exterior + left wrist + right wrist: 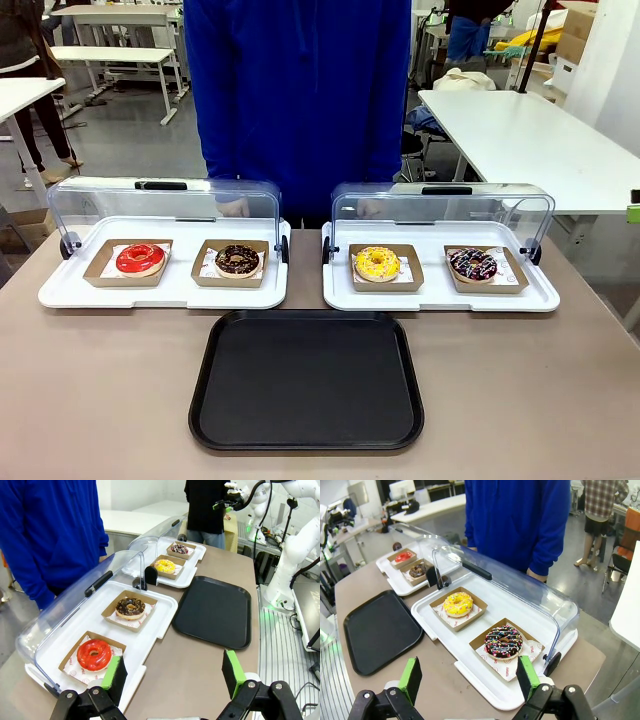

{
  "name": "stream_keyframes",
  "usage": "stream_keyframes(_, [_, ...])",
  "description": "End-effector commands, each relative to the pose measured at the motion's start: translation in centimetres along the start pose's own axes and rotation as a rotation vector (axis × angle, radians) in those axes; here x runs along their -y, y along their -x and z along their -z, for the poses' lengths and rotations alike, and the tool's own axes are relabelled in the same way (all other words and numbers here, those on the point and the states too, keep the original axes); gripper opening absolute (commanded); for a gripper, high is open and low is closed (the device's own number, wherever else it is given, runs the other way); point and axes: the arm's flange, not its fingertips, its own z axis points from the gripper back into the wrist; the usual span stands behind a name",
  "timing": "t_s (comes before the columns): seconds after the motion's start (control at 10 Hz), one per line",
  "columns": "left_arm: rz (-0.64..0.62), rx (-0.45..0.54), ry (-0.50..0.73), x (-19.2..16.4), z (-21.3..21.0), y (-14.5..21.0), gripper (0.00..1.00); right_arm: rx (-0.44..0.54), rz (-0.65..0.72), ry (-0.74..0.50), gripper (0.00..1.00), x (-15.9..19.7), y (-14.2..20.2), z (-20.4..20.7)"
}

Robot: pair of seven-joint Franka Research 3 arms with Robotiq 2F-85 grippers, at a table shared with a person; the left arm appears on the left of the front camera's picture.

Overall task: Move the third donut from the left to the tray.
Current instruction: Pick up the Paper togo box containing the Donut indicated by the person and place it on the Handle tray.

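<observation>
The yellow-iced donut (pixel 377 263) rests in its square brown cardboard holder on the right white display tray (pixel 440 299), left slot, lid raised. It also appears as the yellow donut (pixel 165 566) and yellow donut (pixel 458 603) in the wrist views. The black tray (pixel 306 380) lies bare in front of both display trays; black tray (pixel 215 610), black tray (pixel 376 630). My left gripper (pixel 173 673) hangs open above the table well back from the red donut. My right gripper (pixel 469 676) is open, held back from the right display tray's near edge.
A red donut (pixel 140 258) and a chocolate donut (pixel 237 260) sit on the left display tray (pixel 160 292). A sprinkled chocolate donut (pixel 472 264) lies right of the yellow one. A person in blue (pixel 298 100) stands at the far side, hands behind the raised clear lids (pixel 440 205).
</observation>
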Motion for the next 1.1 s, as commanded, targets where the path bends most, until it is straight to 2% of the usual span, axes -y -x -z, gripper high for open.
stream_keyframes(0.0, [0.014, 0.014, 0.008, -0.10, -0.18, -0.09, 1.00, 0.033, -0.026, 0.001, 1.00, 0.48, -0.21, 0.13])
stream_keyframes(1.0, [0.014, 0.014, 0.008, -0.10, -0.18, -0.09, 1.00, 0.033, -0.026, 0.001, 1.00, 0.48, -0.21, 0.13])
